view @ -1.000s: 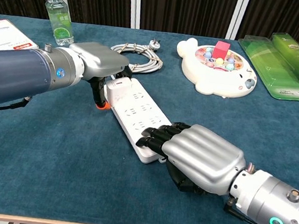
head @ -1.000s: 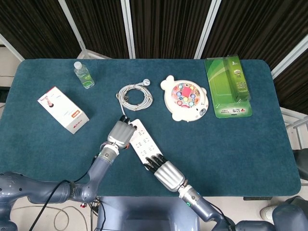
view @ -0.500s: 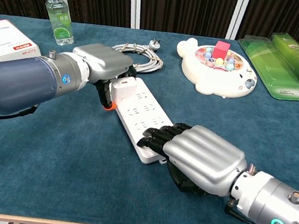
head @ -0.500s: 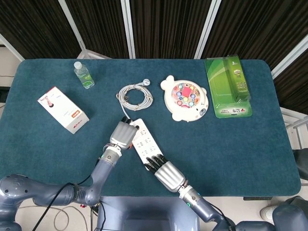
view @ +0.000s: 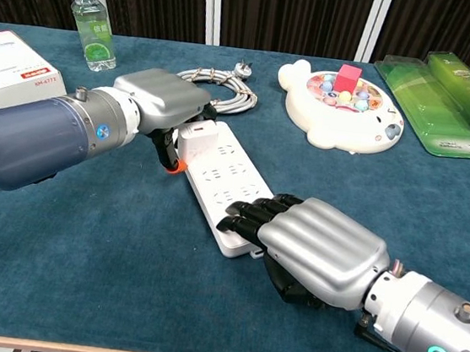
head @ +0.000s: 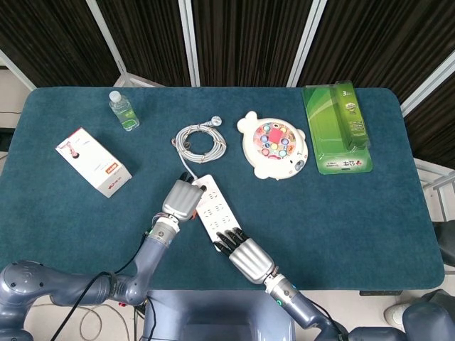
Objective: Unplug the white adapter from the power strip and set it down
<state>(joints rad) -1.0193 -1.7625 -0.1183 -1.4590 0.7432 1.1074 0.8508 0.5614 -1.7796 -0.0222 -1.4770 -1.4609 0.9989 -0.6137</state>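
The right hand presses its dark fingertips on the near end of the white power strip. The left hand covers the strip's far end, perhaps gripping the adapter, which is hidden.

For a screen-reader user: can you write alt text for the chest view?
Two robot hands rest on a white power strip on a teal table: the left hand at its far end, the right hand pressing its near end. A coiled cable, bottle and toy lie behind.
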